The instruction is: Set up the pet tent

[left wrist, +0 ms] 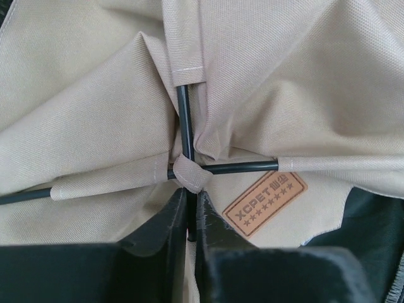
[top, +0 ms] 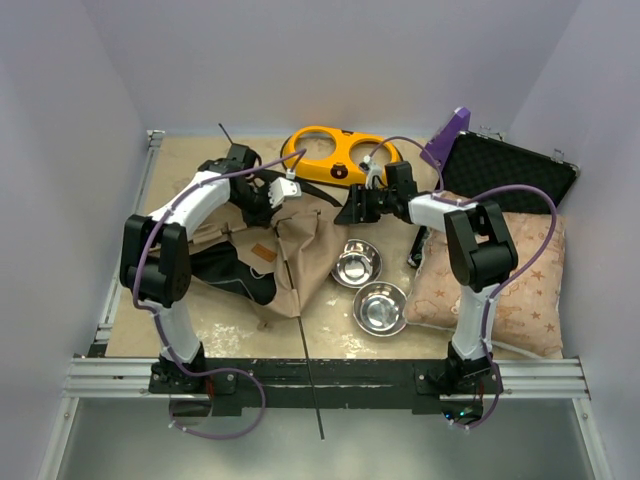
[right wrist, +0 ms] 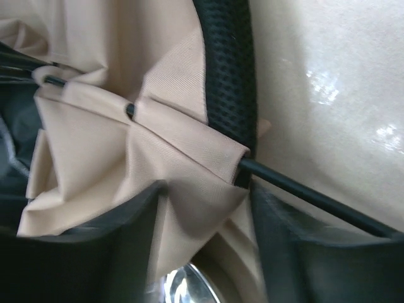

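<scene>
The pet tent (top: 290, 255) lies collapsed as a tan heap with black lining on the board, left of centre. My left gripper (top: 268, 196) is at its far side. In the left wrist view that gripper (left wrist: 189, 218) is shut on a thin black pole (left wrist: 184, 120), just below the fabric loop where two poles cross, beside the brown label patch (left wrist: 265, 202). My right gripper (top: 352, 208) is at the tent's far right corner. There its jaws (right wrist: 205, 208) stand apart around a fold of tan pole sleeve (right wrist: 189, 170), with a black pole (right wrist: 303, 189) emerging by the right finger.
Two steel bowls (top: 357, 262) (top: 380, 307) sit right of the tent. A yellow double-bowl feeder (top: 325, 155) lies at the back. At the right are a star-patterned cushion (top: 520, 290) and an open black case (top: 510, 170). One long pole end (top: 315, 400) reaches over the front rail.
</scene>
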You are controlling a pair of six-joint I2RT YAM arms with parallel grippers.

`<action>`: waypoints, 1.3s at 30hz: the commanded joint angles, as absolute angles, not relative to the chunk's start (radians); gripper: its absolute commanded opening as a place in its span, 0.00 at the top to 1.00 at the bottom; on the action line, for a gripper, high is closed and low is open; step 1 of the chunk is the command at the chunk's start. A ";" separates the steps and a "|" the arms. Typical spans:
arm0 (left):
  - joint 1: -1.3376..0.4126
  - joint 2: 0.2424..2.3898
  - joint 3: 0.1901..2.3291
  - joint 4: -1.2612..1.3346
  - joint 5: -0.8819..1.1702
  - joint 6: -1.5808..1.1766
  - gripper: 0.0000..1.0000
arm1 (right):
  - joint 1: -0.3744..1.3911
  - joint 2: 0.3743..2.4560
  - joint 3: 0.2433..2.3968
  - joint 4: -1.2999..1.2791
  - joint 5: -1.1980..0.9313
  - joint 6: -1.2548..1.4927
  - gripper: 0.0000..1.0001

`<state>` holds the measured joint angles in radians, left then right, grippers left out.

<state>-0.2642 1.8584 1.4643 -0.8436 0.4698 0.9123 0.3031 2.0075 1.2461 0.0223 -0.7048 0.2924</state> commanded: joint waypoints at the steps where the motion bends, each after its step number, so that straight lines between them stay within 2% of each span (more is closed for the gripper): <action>1: -0.267 1.844 1.442 -0.836 0.460 0.942 0.97 | 0.311 2.002 1.232 0.155 -0.773 0.403 0.55; 2: -0.267 1.839 1.437 -0.842 0.459 0.948 1.00 | 0.311 2.003 1.232 0.169 -0.781 0.416 0.65; 5: -0.264 1.827 1.427 -0.853 0.448 0.945 1.00 | 0.307 1.999 1.233 0.184 -0.801 0.433 0.99; 22: -0.109 1.732 1.324 -0.880 0.394 1.029 1.00 | 0.167 1.824 1.121 0.325 -0.775 0.489 1.00; 32: -0.074 1.597 1.503 -0.942 0.495 0.925 1.00 | 0.167 1.623 1.212 0.518 -0.887 0.670 1.00; 39: -0.075 1.480 1.598 -0.846 0.583 0.747 1.00 | 0.169 1.510 1.414 0.681 -0.879 0.851 1.00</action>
<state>-0.1081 1.5513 1.5440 -0.8707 0.5968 0.8787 0.1867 1.6539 1.1969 0.3393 -0.8429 0.7033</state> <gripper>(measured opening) 0.051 0.029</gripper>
